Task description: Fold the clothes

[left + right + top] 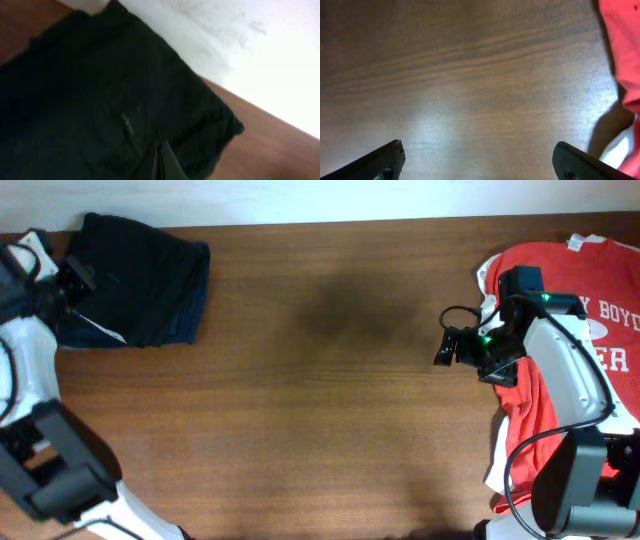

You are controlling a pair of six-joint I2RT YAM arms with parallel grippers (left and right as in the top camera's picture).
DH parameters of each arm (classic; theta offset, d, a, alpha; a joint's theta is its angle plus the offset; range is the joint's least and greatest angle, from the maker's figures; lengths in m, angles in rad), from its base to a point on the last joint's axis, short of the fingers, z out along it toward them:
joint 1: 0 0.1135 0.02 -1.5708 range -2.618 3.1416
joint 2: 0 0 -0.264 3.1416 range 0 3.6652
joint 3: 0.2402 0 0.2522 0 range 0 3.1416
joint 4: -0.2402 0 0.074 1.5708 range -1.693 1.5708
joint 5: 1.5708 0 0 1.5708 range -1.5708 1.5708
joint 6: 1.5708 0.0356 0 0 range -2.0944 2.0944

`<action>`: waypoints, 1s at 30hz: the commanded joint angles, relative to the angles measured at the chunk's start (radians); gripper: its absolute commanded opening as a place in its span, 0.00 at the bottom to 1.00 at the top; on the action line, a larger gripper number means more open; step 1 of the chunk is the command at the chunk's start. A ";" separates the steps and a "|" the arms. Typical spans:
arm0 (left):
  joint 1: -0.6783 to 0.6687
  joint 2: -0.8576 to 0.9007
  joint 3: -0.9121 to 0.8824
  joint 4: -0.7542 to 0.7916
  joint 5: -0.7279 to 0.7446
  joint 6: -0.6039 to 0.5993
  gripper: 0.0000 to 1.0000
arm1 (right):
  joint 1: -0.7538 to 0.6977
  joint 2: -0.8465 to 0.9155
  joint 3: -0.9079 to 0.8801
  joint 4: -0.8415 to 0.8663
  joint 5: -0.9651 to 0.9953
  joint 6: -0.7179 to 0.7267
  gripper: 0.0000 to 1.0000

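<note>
A dark folded garment (140, 280) lies at the table's back left corner and fills about half of the left wrist view (100, 100). My left gripper (72, 277) is at its left edge. Its fingers (161, 162) are pressed together over the dark cloth, and no cloth shows between them. A red T-shirt (590, 290) with white lettering lies crumpled at the right, under my right arm. My right gripper (445, 346) is open wide and empty above bare wood (480, 160), just left of the shirt's edge (625, 50).
The wooden table (330, 400) runs between the two garments. A white wall (260, 50) stands behind the table's back edge, close to the dark garment. A white inner part of the red shirt (620, 152) shows at the lower right.
</note>
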 commanded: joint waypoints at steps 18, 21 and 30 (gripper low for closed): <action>0.002 0.051 0.161 -0.257 0.090 0.076 0.05 | -0.001 -0.004 0.006 0.000 0.009 -0.003 0.98; -0.073 0.127 0.101 -0.301 0.078 0.087 0.04 | -0.001 -0.004 0.006 0.000 0.009 -0.003 0.98; -0.147 0.430 -0.007 -0.214 0.010 0.087 0.01 | -0.001 -0.004 0.006 0.000 0.009 -0.003 0.98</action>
